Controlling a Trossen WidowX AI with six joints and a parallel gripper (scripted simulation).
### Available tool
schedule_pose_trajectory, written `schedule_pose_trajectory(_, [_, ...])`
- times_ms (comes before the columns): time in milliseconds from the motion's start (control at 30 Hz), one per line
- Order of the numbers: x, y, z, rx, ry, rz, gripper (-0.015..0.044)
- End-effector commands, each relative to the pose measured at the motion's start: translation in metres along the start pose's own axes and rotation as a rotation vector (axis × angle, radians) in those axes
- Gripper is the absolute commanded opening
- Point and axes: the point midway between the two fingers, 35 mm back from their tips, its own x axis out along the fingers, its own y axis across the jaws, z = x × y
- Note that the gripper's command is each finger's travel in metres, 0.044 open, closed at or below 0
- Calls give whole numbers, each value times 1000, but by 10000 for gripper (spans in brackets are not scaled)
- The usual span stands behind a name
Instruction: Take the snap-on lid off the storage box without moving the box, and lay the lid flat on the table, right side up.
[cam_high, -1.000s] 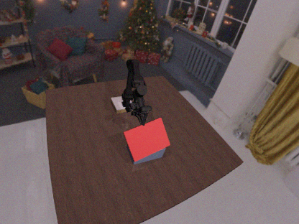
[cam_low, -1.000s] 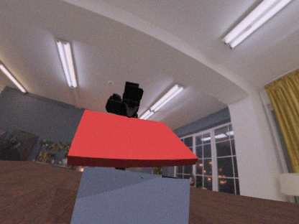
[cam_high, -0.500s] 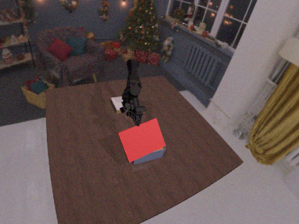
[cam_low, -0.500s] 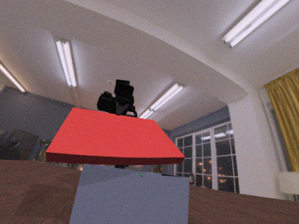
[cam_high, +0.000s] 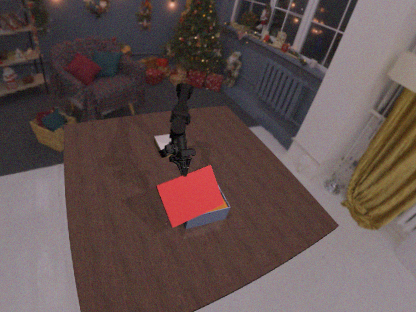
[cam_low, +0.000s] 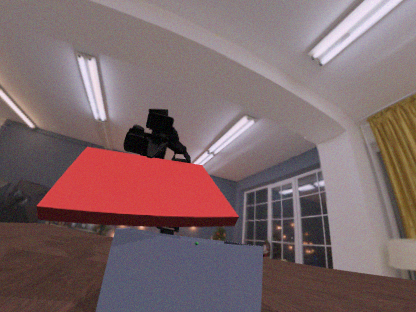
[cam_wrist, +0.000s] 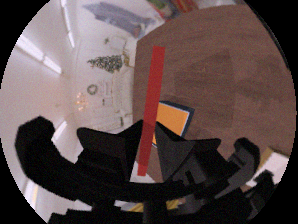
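Observation:
The red lid (cam_high: 190, 195) (cam_low: 140, 190) (cam_wrist: 156, 75) is off the storage box and in the air, smooth face up. It is tilted, with its far edge at the gripper raised and its near edge lower. My gripper (cam_high: 184, 173) (cam_wrist: 148, 123) is shut on that far edge; the fingertips are hidden in the exterior view. The blue-grey box (cam_high: 207, 218) (cam_low: 185, 275) (cam_wrist: 189, 121) stands on the table below, its orange inside partly showing. In the top view the lid overlaps much of the box and reaches past it to the left.
A pale-topped block (cam_high: 161, 142) (cam_wrist: 272, 167) lies on the brown table (cam_high: 115, 225) (cam_low: 30, 270) (cam_wrist: 215, 40), under the arm and behind the box. The table's front edge runs across the lower part of the top view.

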Motion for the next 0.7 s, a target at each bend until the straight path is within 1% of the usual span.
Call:
schedule_pose_trajectory(0, [-2, 5, 7, -10, 2, 15, 0])
schedule_pose_trajectory(667, [-6, 3, 46, -13, 0, 14, 0])
